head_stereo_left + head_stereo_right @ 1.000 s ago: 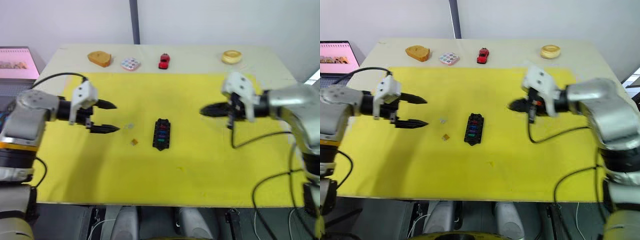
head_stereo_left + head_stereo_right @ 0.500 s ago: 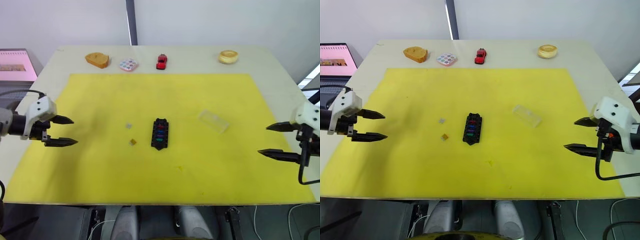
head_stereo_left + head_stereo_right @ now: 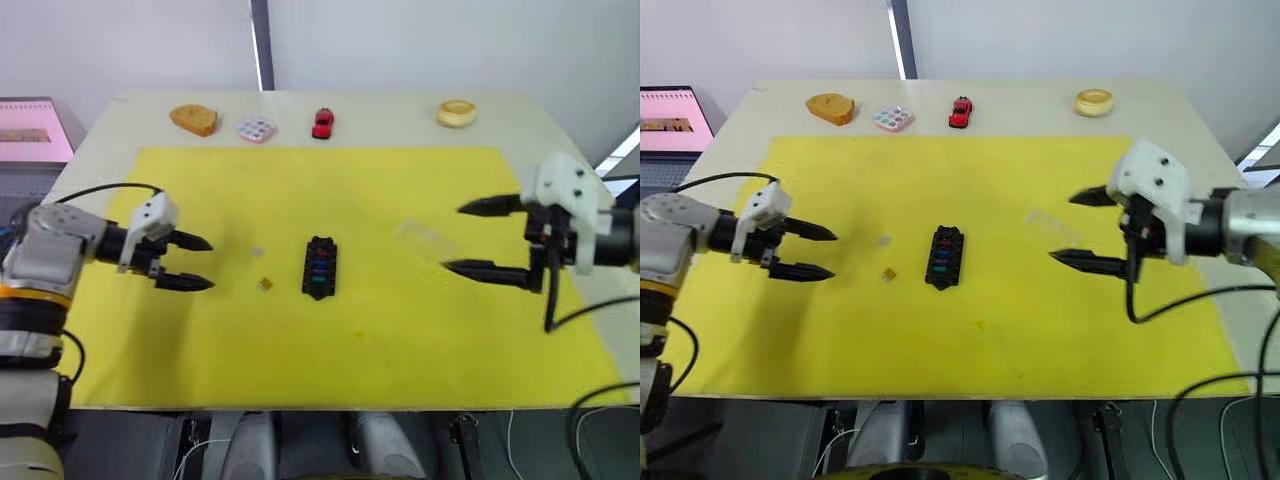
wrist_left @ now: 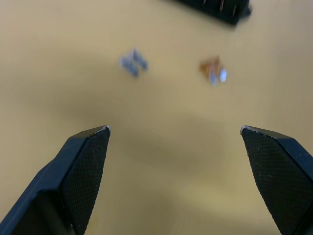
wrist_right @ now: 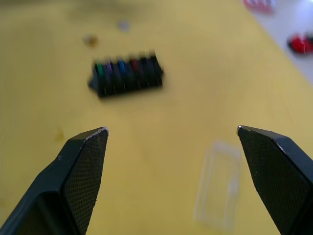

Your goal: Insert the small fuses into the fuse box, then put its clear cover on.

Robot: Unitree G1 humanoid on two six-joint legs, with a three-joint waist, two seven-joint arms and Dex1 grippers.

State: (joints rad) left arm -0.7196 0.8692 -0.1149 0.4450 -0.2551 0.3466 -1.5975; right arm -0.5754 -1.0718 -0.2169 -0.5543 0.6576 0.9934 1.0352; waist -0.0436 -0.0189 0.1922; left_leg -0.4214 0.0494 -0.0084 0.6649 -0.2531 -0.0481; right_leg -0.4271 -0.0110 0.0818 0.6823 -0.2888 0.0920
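Observation:
The black fuse box lies mid-mat with green, purple, blue and red fuses in its slots. Two small fuses lie loose to its left, a grey one and an amber one. My left gripper is open and empty, its tips pointing at them from the left. The clear cover lies flat on the mat to the right of the box. My right gripper stands open and empty just right of the cover, facing it and the box.
A yellow mat covers most of the table. Along the far edge sit a brown block, a dotted white tile, a red toy car and a yellow ring. A pink screen stands off the left side.
The right gripper has gone from nearly shut to open, and the clear cover now lies on the mat. Both arms swung out to the table's sides, then came back toward the middle.

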